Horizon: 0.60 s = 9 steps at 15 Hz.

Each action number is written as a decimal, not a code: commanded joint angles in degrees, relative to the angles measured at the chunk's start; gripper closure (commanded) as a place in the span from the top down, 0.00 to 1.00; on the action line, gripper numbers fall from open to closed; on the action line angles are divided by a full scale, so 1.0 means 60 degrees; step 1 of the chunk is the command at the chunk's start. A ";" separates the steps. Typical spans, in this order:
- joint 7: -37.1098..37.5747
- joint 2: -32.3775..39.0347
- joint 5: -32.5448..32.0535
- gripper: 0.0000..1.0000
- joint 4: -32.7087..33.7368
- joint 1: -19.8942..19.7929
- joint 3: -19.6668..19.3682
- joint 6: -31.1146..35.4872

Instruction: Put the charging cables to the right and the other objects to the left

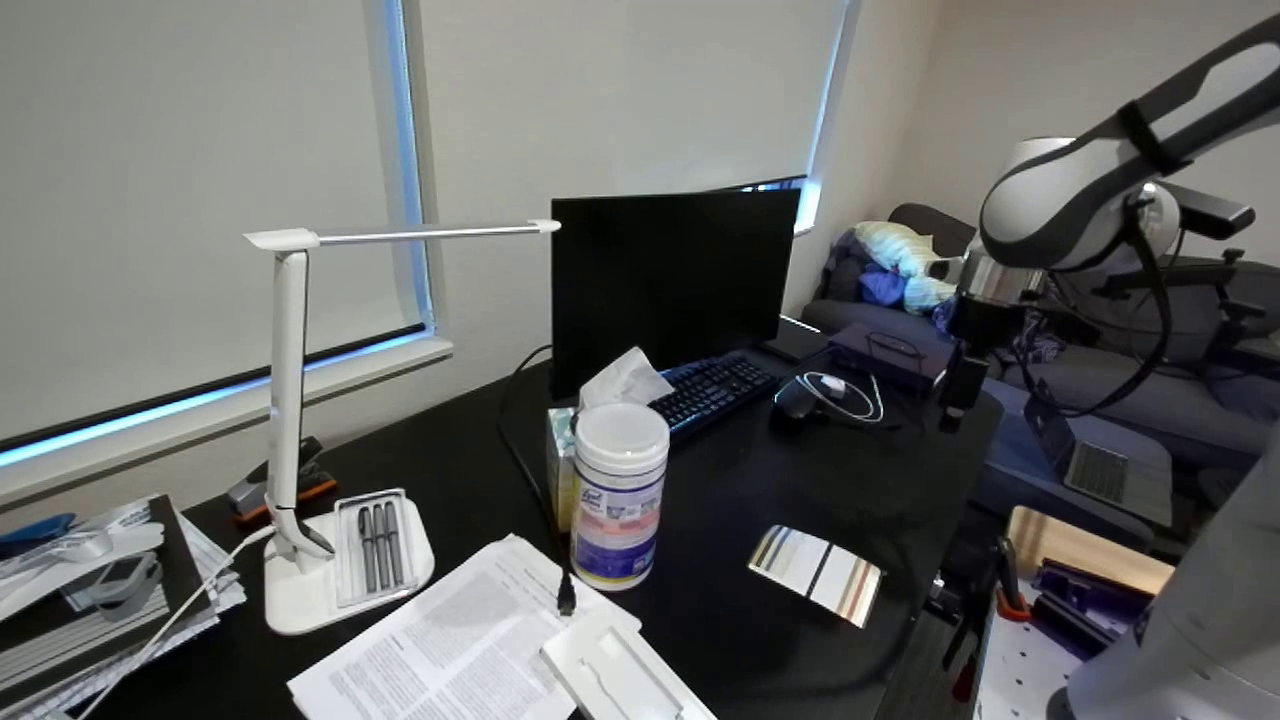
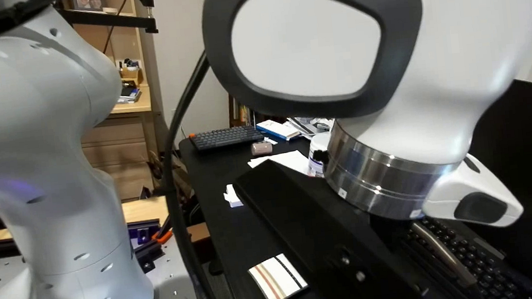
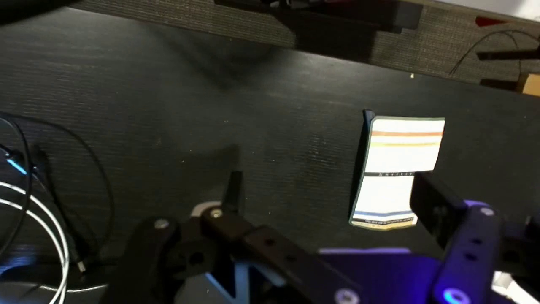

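A flat rectangular item with coloured stripes lies on the black desk near its edge, the striped item [image 1: 815, 572] showing in both exterior views and in the wrist view. The charging cables appear as a white cord [image 1: 833, 384] looped beside the mouse, and part of the white cord [image 3: 65, 253] enters the wrist view at lower left; it is not visible in the second point of sight behind the arm. My gripper [image 3: 333, 196] stands open above the desk, nothing between its fingers. In the wrist picture, one finger overlaps the striped item's side, without visible contact.
A wipes canister [image 1: 620, 500], a tissue box [image 1: 560, 470] and a white desk lamp [image 1: 290, 400] stand on the desk. Behind are a monitor [image 1: 670, 280] and keyboard [image 1: 715, 390]. Papers [image 1: 450, 630] and a white box [image 1: 620, 670] lie at the front.
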 commanded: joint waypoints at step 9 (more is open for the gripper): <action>-0.0119 0.0820 0.0377 1.00 0.0575 0.0490 -0.0288 -0.0378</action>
